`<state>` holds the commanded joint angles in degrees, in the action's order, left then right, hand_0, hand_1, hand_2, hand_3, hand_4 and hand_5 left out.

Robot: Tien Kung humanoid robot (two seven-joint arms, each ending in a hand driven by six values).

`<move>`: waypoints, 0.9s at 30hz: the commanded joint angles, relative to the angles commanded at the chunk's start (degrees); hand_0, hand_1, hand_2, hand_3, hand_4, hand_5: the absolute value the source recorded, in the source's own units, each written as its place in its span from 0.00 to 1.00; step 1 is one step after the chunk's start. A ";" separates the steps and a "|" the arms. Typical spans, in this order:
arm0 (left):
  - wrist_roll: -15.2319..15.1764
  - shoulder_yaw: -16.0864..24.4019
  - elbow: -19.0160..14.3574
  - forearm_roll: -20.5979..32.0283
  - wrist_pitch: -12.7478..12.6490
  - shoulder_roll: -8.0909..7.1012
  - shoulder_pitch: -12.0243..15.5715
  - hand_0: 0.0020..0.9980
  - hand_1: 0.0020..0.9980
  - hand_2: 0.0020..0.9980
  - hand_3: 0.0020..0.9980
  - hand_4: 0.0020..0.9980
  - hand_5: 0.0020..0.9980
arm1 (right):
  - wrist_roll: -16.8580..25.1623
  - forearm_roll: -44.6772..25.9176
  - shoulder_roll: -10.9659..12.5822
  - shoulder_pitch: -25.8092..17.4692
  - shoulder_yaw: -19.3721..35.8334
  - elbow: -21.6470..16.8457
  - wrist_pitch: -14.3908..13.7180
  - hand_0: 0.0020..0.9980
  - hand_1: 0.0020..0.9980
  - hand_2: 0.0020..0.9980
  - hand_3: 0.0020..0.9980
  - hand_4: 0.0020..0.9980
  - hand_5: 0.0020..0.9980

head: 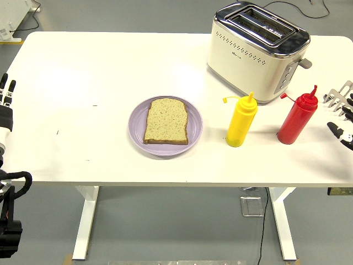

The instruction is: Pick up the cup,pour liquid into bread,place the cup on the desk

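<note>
On the purple plate [137,126] lies bread [166,121]; right hand [342,113] spread beside red bottle [297,118].

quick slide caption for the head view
Right hand open beside the red squeeze bottle; bread waits on its purple plate.

The toaster [258,51] bears a small mark, perhaps a logo, unreadable.

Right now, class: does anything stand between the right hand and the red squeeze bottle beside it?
Nothing visible does. The right hand is at the table's right edge, with bare table between it and the red bottle.
</note>
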<state>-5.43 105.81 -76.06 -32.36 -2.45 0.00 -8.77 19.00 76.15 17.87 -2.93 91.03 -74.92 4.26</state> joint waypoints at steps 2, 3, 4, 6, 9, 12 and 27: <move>0.00 0.00 0.00 0.00 -0.01 0.00 0.02 0.79 0.76 0.79 0.70 0.57 1.00 | -0.02 -0.04 0.03 -0.07 -0.30 -0.08 -0.07 0.99 0.94 1.00 1.00 0.92 0.26; 0.00 -0.01 0.00 -0.01 -0.01 0.00 0.05 0.79 0.76 0.79 0.70 0.57 1.00 | -0.05 -0.13 0.04 -0.13 -0.90 -0.18 -0.28 0.99 0.94 1.00 1.00 0.92 0.26; 0.00 -0.03 0.00 -0.02 0.00 0.00 0.07 0.79 0.76 0.79 0.70 0.57 1.00 | -0.03 -0.36 -0.07 -0.04 -1.41 -0.18 -0.73 0.99 0.94 1.00 1.00 0.92 0.25; 0.02 -0.13 0.01 -0.03 -0.01 0.00 0.13 0.79 0.76 0.79 0.70 0.57 1.00 | 0.00 -0.82 -0.47 0.48 -2.23 0.04 -1.58 0.99 0.94 1.00 1.00 0.92 0.25; 0.02 -0.25 0.05 -0.04 -0.01 0.00 0.25 0.79 0.76 0.78 0.70 0.57 1.00 | -0.05 -0.92 -1.10 1.65 -3.57 0.66 -2.51 0.99 0.93 1.00 1.00 0.92 0.24; 0.02 -0.42 0.05 -0.06 0.00 0.00 0.34 0.79 0.76 0.78 0.70 0.57 1.00 | -0.14 -1.39 -2.18 3.13 -4.71 1.63 -3.52 0.99 0.93 1.00 1.00 0.92 0.24; 0.03 0.22 0.15 -0.24 0.06 0.00 0.27 0.79 0.76 0.78 0.70 0.57 1.00 | -0.73 -2.72 -5.34 8.08 -8.94 3.57 -4.06 0.98 0.93 0.99 1.00 0.91 0.24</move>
<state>-5.40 106.03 -75.91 -32.59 -2.39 0.00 -8.50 18.27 73.43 12.53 5.15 82.09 -71.36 0.20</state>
